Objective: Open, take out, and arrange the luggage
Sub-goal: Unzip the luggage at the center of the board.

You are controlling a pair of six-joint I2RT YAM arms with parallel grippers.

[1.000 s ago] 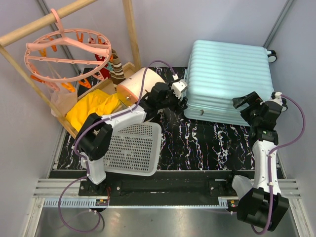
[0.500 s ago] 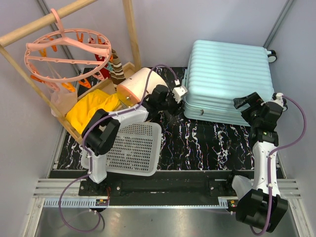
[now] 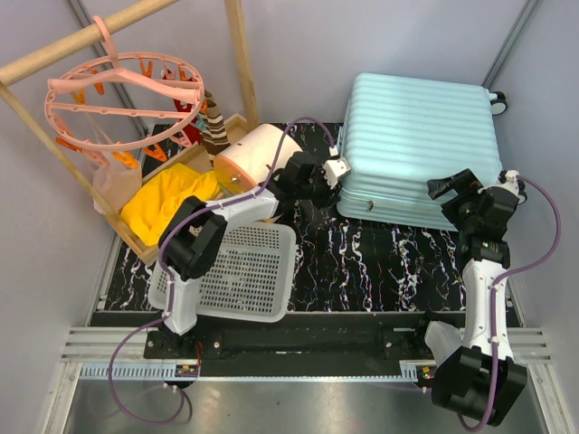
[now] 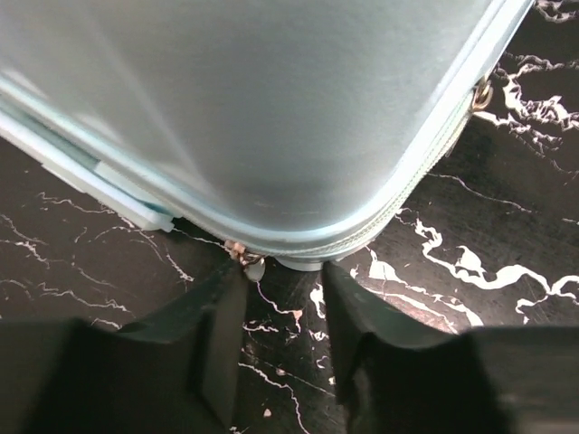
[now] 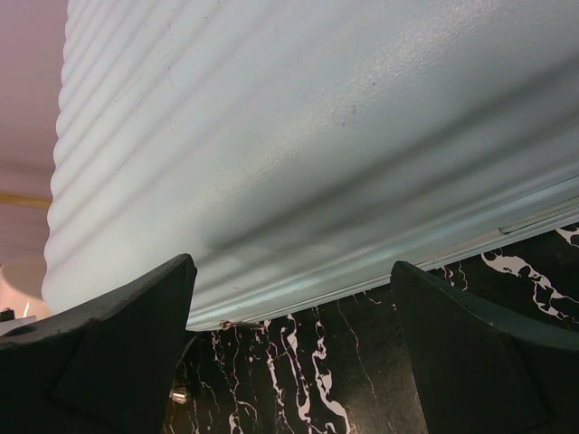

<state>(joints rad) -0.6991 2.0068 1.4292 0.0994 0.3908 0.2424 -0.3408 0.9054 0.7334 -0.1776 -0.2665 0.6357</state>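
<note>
Two pincers work on the luggage [image 3: 421, 145], which lies flat and shut on the far right of the dark marbled worktop [image 3: 398, 262], wheels toward the back corner. The left pincer [image 4: 283, 271] sits low at the case's near-left corner with its jaws partly apart and nothing clamped. The small metal zip pull [image 4: 251, 265] hangs just at the tip of its left finger, off-centre in the gap, not squarely between the pads. The right pincer [image 5: 291, 271] is spread wide and empty, poised just off the ribbed shell along the near right edge. The step in hand looks to be catching that pull to start unzipping. To do it well, the left pincer should probably nudge sideways so the tab sits mid-gap before closing, since a bite on its edge would likely slip. Once gripped, the pull ought to be led along the zip track [image 4: 425, 172], staying close to the shell and following the rounded corner, not tugging straight outward. The light case may slide on the smooth worktop, so the right pincer bracing the shell would probably help.
</note>
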